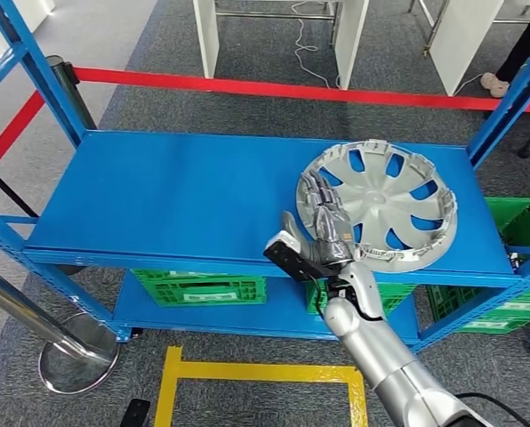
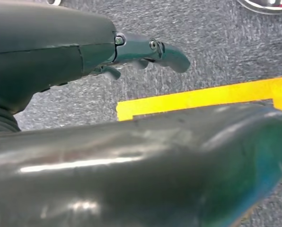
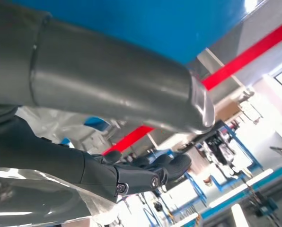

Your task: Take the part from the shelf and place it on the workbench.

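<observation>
Flat on the right part of the blue shelf's (image 1: 181,196) top deck lay the silver wheel cover (image 1: 383,200), spokes up, its near rim close to the shelf's front edge. Right hand (image 1: 324,218) sat over the cover's left rim, fingers (image 1: 316,191) spread and lying on or just above the rim; contact could not be confirmed, nothing lifted. In the right wrist view the right hand's thumb and dark fingers stood apart, with pale cover surface beside them, so the hand was wide, not closed on the part. Its silver arm (image 1: 383,356) came in from the lower right, a black wrist camera block (image 1: 293,256) sticking out left of the wrist.

Left hand (image 2: 146,49) hung low over grey carpet (image 2: 211,42) and a yellow floor marking (image 2: 204,97), fingers loosely out, holding nothing.

Green crates (image 1: 198,289) sat on the lower shelf level and another green crate (image 1: 524,222) at the right. Red barrier tape (image 1: 283,89) ran behind the shelf, a chrome stanchion base (image 1: 77,356) stood on the floor at front left.
</observation>
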Controlling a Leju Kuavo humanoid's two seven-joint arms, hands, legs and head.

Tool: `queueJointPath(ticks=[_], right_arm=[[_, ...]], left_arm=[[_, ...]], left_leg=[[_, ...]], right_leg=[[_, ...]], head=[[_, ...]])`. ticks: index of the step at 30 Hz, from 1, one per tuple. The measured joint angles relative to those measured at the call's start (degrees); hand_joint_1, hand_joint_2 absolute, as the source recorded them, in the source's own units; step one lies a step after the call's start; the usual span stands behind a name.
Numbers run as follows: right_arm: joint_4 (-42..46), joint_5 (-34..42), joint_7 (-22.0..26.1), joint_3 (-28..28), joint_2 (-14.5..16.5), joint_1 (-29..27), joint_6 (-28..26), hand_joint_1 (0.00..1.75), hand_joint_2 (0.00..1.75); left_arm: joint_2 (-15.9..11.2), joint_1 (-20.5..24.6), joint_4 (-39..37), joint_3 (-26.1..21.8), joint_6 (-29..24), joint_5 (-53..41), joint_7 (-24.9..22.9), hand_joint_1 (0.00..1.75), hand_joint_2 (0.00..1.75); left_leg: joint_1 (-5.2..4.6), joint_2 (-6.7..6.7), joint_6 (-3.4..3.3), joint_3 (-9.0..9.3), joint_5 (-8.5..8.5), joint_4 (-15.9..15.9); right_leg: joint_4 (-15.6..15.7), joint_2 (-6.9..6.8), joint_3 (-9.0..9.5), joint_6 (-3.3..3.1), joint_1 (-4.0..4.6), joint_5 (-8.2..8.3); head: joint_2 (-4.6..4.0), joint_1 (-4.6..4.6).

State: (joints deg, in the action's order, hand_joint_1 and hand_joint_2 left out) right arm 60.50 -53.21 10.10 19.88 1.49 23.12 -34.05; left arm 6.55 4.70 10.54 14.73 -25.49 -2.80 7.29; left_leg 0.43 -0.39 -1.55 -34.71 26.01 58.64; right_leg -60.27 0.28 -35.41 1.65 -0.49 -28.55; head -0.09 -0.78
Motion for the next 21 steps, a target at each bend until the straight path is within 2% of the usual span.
queueJointPath(ticks=[1, 3, 4, 5, 6, 8, 9, 10, 11, 13, 15, 17, 19, 20, 21], right_arm=[[1.1, -0.1, 0.1, -0.1, -0.4, -0.5, 0.3, 0.00, 0.00], [3.0, -0.3, 0.5, -0.4, -1.4, -2.0, 1.0, 0.00, 0.00], [4.0, -0.5, 0.8, -0.4, -2.0, -3.0, 1.1, 0.00, 0.00], [4.9, -1.0, 1.1, -0.5, -2.6, -4.0, 1.2, 0.00, 0.00], [5.7, -1.9, 1.1, -0.6, -3.2, -4.8, 1.2, 0.00, 0.00], [7.0, -4.6, 0.3, -1.0, -4.6, -5.7, 1.1, 0.00, 0.00], [7.3, -6.0, -0.4, -1.2, -5.2, -5.8, 1.1, 0.00, 0.00], [7.5, -6.9, -0.9, -1.5, -5.7, -6.0, 1.1, 0.00, 0.00], [7.6, -7.5, -1.2, -1.7, -6.1, -6.2, 1.1, 0.00, 0.00], [7.8, -7.9, -1.5, -2.2, -6.9, -6.6, 1.1, 0.00, 0.00], [7.8, -8.3, -1.8, -2.6, -7.4, -6.7, 1.2, 0.00, 0.87], [7.7, -7.7, -1.6, -2.8, -7.8, -6.7, 2.1, 0.00, 1.75], [7.2, -5.2, 0.0, -3.3, -8.7, -6.7, 4.4, 0.00, 1.75], [6.7, -3.9, 0.9, -3.7, -9.3, -6.7, 5.5, 0.00, 1.75], [6.2, -2.8, 1.7, -4.0, -9.9, -6.7, 6.5, 0.00, 1.75]], left_arm=[[0.0, 0.0, 0.0, 0.0, 0.0, 0.1, 0.1, 0.00, 0.00], [0.1, -0.1, 0.0, -0.1, 0.0, 0.5, 0.4, 0.00, 0.00], [0.2, -0.3, 0.0, -0.1, 0.0, 0.6, 0.6, 0.00, 0.00], [0.2, -0.4, 0.0, -0.1, 0.0, 0.6, 0.7, 0.00, 0.00], [0.2, -0.5, 0.0, -0.1, 0.0, 0.6, 0.8, 0.00, 0.00], [0.3, -0.5, 0.0, -0.1, 0.0, 0.6, 0.8, 0.00, 0.00], [0.3, -0.5, 0.0, -0.1, 0.0, 0.6, 0.8, 0.00, 0.00], [0.4, -0.5, 0.0, -0.1, 0.0, 0.6, 0.8, 0.00, 0.00], [0.4, -0.5, 0.0, -0.2, 0.0, 0.6, 0.9, 0.00, 0.00], [0.4, -0.5, 0.0, -0.2, 0.0, 0.6, 0.9, 0.00, 0.00], [0.3, -0.6, 0.0, -0.3, 0.0, 0.7, 0.9, 0.00, 0.00], [0.3, -0.5, 0.0, -0.4, 0.0, 0.7, 0.9, 0.00, 0.00], [0.3, -0.5, 0.0, -0.4, 0.0, 0.7, 0.9, 0.00, 0.00], [0.3, -0.5, 0.0, -0.4, 0.0, 0.6, 0.9, 0.00, 0.00], [0.3, -0.6, 0.0, -0.4, 0.1, 0.6, 1.0, 0.00, 0.00]], left_leg=[[0.10, 0.03, -0.24, 0.10, -0.11, -0.2], [0.09, 0.04, -0.45, 0.10, -0.12, -0.2], [0.09, 0.03, -0.47, 0.12, -0.12, -0.2], [0.09, 0.01, -0.49, 0.14, -0.10, -0.2], [0.10, -0.02, -0.49, 0.18, -0.09, -0.2], [0.10, -0.06, -0.35, 0.28, 0.00, -0.1], [-0.02, -0.08, -0.17, 0.25, 0.09, 0.0], [-0.14, -0.08, 0.05, 0.21, 0.15, 0.1], [-0.25, -0.09, 0.28, 0.16, 0.15, 0.2], [-0.27, -0.08, 0.77, 0.16, 0.12, 0.2], [-0.16, -0.04, 1.34, -0.25, 1.19, 1.4], [-0.06, 0.02, 1.83, -2.52, 4.48, 6.9], [0.00, 0.04, 2.01, -5.73, 7.68, 14.3], [-0.02, 0.05, 1.95, -6.54, 7.99, 16.2], [-0.04, 0.05, 1.77, -6.39, 7.21, 15.9]], right_leg=[[-2.5, 0.00, -1.19, 0.25, -0.05, -1.47], [-10.0, 0.00, -4.67, 0.62, -0.06, -4.80], [-13.1, -0.01, -6.18, 0.74, -0.08, -5.64], [-14.2, -0.02, -6.87, 0.82, -0.10, -5.46], [-13.1, -0.04, -6.43, 0.83, -0.13, -4.20], [-5.6, -0.16, -2.98, 0.79, -0.20, -0.47], [-1.9, -0.17, -1.05, 0.65, -0.18, 0.79], [0.5, -0.17, 0.28, 0.45, -0.15, 1.40], [1.6, -0.13, 0.95, 0.17, -0.08, 1.43], [1.8, -0.06, 1.17, -0.55, 0.00, 1.54], [1.9, -0.08, 1.22, -1.27, -0.14, 1.74], [1.9, -0.12, 1.26, -1.75, -0.24, 1.81], [1.9, -0.21, 1.26, -1.91, -0.16, 1.78], [1.9, -0.25, 1.26, -1.92, -0.10, 1.77], [1.9, -0.28, 1.28, -1.92, -0.05, 1.77]], head=[[0.00, -0.06], [0.00, -0.14], [0.00, -0.13], [0.00, -0.14], [0.00, -0.14], [0.00, -0.14], [0.00, -0.12], [0.00, -0.08], [0.00, -0.06], [0.00, -0.07], [0.00, 0.04], [0.00, 0.27], [0.00, 0.34], [0.00, 0.35], [0.00, 0.34]])
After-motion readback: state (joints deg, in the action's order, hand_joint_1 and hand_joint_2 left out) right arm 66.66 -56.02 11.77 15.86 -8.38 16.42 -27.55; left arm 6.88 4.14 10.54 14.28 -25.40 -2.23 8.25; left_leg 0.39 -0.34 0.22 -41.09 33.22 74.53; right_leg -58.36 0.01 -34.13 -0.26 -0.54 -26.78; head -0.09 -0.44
